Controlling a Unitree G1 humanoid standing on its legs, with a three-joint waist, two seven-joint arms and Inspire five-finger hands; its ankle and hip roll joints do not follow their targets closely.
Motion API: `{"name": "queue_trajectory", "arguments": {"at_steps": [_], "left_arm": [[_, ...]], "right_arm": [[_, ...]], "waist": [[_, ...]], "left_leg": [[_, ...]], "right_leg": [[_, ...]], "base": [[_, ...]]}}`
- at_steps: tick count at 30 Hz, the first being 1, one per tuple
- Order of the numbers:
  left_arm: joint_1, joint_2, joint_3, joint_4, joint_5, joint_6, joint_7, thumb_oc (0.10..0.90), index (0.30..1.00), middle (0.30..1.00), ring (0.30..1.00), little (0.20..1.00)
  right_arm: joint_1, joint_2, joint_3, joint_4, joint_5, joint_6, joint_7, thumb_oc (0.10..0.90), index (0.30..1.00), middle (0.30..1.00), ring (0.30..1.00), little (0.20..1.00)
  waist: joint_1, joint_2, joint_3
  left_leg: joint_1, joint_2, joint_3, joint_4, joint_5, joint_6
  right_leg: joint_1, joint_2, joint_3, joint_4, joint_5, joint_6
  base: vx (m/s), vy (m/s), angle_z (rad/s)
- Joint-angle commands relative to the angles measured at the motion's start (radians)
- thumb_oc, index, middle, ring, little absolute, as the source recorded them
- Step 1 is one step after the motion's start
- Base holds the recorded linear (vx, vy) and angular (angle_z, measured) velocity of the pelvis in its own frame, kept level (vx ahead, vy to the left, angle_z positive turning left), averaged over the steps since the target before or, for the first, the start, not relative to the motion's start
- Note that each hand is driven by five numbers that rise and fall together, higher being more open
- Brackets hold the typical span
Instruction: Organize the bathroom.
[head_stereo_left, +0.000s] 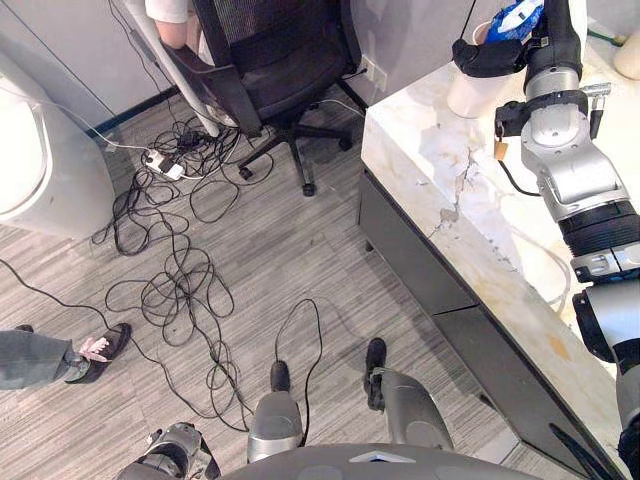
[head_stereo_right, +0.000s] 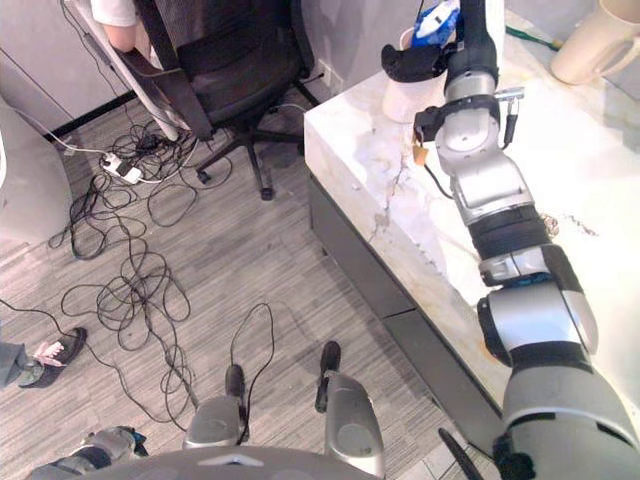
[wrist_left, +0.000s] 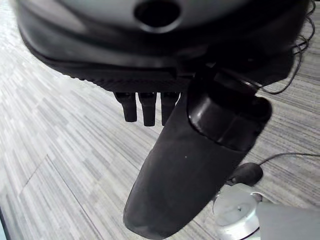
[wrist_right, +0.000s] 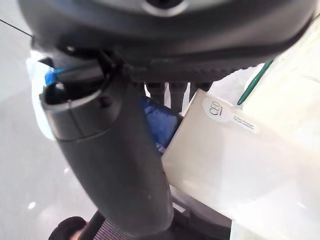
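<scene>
The right hand (head_stereo_right: 432, 52) was open by a blue-and-white packet (head_stereo_right: 436, 22) in a translucent white cup (head_stereo_right: 405, 95), upper right.

Blue packet (wrist_right: 159, 121) — mostly hidden behind right hand (wrist_right: 115, 150).

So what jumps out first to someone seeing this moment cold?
The robot's right hand stretched out over the far corner of the white marble counter, at a white cup with a blue packet in it. Next, the tangle of black cables across the grey striped floor, and the black mesh office chair behind it. The left hand hangs idle over the floor.
</scene>
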Motion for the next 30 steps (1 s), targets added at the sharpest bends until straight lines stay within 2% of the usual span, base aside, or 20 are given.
{"name": "queue_trajectory", "arguments": {"at_steps": [1, 10, 30], "left_arm": [[0.080, 0.094, -0.041, 0.040, 0.090, 0.038, 0.000, 0.800, 0.900, 0.900, 0.900, 0.900], [0.070, 0.091, -0.035, 0.051, 0.118, 0.055, -0.008, 0.800, 0.900, 0.900, 0.900, 0.900], [0.057, 0.083, -0.019, 0.063, 0.151, 0.034, -0.017, 0.800, 0.900, 0.900, 0.900, 0.900]], "right_arm": [[-0.025, -0.089, -0.063, -0.066, -0.048, -0.039, 0.015, 0.800, 0.900, 0.900, 0.900, 0.900], [0.034, -0.065, -0.085, -0.116, -0.087, -0.018, 0.075, 0.800, 0.900, 0.900, 0.900, 0.900], [0.088, -0.063, -0.108, -0.197, -0.141, 0.001, 0.143, 0.800, 0.900, 0.900, 0.900, 0.900]], "waist": [[-0.006, -0.074, -0.105], [-0.025, -0.086, -0.116], [-0.060, -0.105, -0.123]], "left_leg": [[0.002, 0.014, -0.008, 0.162, 0.011, -0.085], [0.035, 0.001, 0.023, 0.149, -0.026, -0.071], [0.068, -0.031, 0.098, 0.126, -0.104, -0.044]], "right_leg": [[0.105, -0.026, 0.098, -0.114, -0.035, 0.078], [0.123, -0.031, 0.118, -0.132, -0.021, 0.087], [0.099, -0.061, 0.134, -0.160, 0.018, 0.119]], "base": [[0.07, 0.020, -0.13], [0.01, 0.040, -0.08], [-0.04, 0.039, -0.08]]}}
